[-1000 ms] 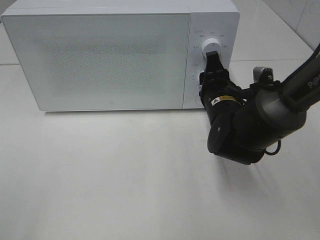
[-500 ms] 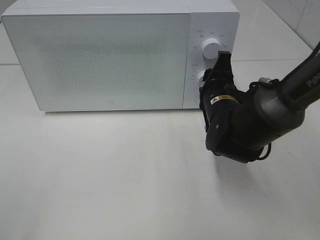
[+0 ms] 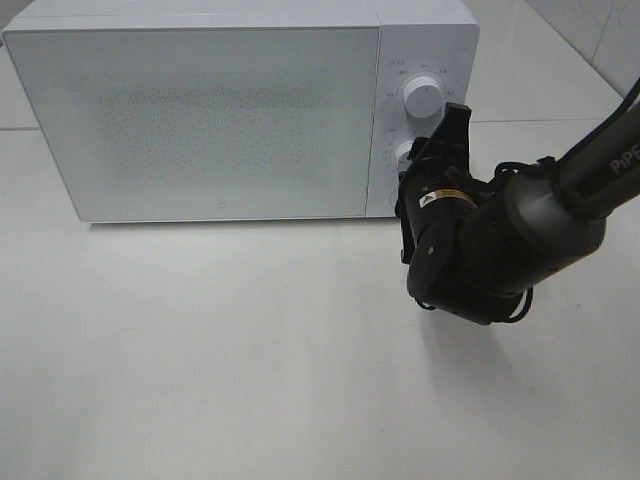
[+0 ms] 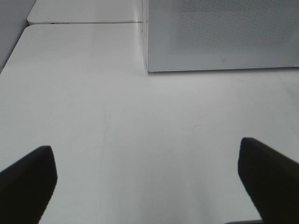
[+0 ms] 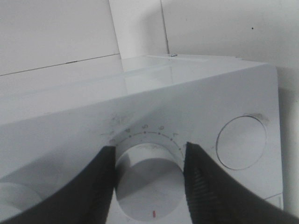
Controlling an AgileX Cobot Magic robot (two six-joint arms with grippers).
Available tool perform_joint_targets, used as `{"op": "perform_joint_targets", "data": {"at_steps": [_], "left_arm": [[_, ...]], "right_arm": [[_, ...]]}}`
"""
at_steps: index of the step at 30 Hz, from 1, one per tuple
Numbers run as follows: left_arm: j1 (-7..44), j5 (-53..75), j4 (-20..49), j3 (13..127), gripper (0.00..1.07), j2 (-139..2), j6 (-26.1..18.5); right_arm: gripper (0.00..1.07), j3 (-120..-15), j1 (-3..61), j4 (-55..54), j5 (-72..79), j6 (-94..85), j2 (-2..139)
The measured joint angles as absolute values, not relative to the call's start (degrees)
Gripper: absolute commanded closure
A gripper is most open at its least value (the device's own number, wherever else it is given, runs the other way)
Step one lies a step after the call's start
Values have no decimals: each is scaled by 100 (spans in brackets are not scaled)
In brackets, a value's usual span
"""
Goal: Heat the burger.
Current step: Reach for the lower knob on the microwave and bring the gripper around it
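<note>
Jaws of right gripper (image 5: 148, 148) have stayed at lower dial (image 5: 148, 182) and turned there, half-closed astride it, contact unclear: timer likely next. Left gripper (image 4: 147, 176) gapes wide.

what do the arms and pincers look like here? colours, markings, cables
Right arm: black and dark grey, bulky rounded joint housings, white lettering on the upper link, a yellow-and-white warning label near the wrist, a thin black cable looping underneath. Right pincer: two black fingers, ribbed inner faces. Left pincer: two plain black fingers; its arm is out of view.
</note>
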State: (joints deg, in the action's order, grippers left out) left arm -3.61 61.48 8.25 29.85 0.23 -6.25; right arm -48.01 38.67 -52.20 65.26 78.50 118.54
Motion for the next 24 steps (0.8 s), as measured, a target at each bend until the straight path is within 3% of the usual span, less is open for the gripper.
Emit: {"op": "perform_joint_targets", "data": {"at_steps": [9, 24], "left_arm": [[-361, 6148, 825, 2985, 9, 23, -625], [-361, 6148, 825, 2985, 9, 23, -625]], "right_arm": [[80, -4801, 3867, -5225, 6532, 7827, 11854], [35, -4790, 3908, -5237, 6755, 7185, 11780]]}}
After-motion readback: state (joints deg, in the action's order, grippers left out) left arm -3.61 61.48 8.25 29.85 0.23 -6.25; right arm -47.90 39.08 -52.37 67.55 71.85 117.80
